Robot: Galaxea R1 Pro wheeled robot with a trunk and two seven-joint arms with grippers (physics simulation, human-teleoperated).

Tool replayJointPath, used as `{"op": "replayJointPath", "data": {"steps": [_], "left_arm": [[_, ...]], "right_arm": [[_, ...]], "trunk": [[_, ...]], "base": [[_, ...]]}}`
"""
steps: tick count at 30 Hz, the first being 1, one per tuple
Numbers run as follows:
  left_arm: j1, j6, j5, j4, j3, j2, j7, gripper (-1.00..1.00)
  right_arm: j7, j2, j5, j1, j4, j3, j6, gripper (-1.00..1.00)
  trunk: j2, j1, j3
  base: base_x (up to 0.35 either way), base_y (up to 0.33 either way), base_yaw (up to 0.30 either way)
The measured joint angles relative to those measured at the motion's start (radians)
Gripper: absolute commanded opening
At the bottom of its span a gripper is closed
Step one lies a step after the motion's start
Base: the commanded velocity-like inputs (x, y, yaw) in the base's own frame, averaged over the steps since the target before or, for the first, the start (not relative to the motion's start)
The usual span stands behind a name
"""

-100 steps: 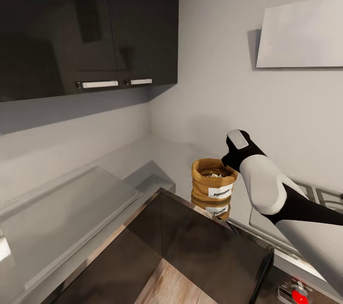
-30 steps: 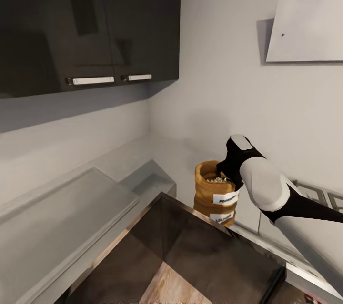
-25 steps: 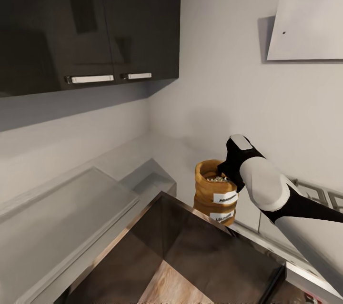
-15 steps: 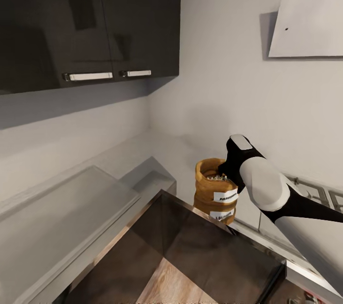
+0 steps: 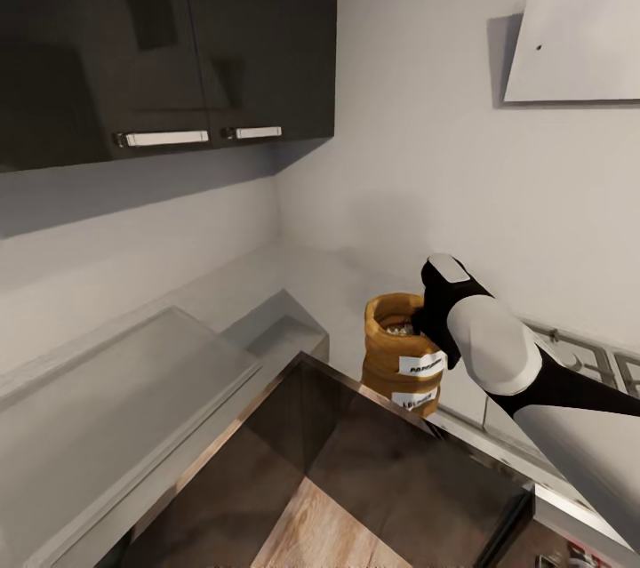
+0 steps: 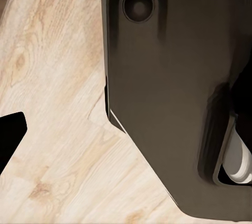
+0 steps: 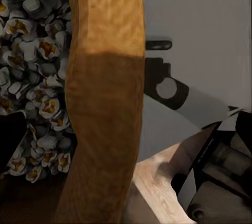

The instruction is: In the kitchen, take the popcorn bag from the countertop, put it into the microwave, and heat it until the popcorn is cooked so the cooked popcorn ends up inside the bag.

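the squat tan-brown paper popcorn bag (image 5: 403, 356) with a white label stood upright on the grey steel countertop (image 5: 311, 284), near the corner. its rolled rim (image 7: 102, 98) ran between your right gripper (image 7: 79, 129) fingers: one dark fingertip (image 7: 9, 140) sat inside over the pale popcorn (image 7: 37, 61), the other outside. fingers straddled the rim; whether they had clamped, you could not tell. the left gripper's state was unclear, low over pale wooden floor (image 6: 52, 129).
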Motion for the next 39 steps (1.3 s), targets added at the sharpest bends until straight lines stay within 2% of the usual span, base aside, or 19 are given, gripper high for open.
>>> {"op": "replayJointPath", "data": {"steps": [10,11,26,39], "left_arm": [[0.000,0.000,0.000,0.000,0.000,0.000,0.000,1.00],[0.000,0.000,0.000,0.000,0.000,0.000,0.000,1.00],[0.000,0.000,0.000,0.000,0.000,0.000,0.000,1.00],[0.000,0.000,0.000,0.000,0.000,0.000,0.000,1.00]], "right_arm": [[-0.009,0.000,-0.001,0.000,0.005,0.000,-0.018,1.00],[-0.009,0.000,-0.001,0.000,0.005,-0.001,-0.018,-1.00],[-0.008,0.000,-0.001,0.000,0.005,-0.001,-0.017,-1.00],[-0.012,0.000,-0.004,0.000,0.005,-0.005,-0.015,-1.00]], "trunk": [[0.000,0.000,0.000],[0.000,0.000,0.000],[0.000,0.000,0.001],[0.000,0.000,0.021]], "base": [[0.000,0.000,0.000],[0.000,0.000,0.000],[0.000,0.000,0.000],[0.000,0.000,0.000]]}}
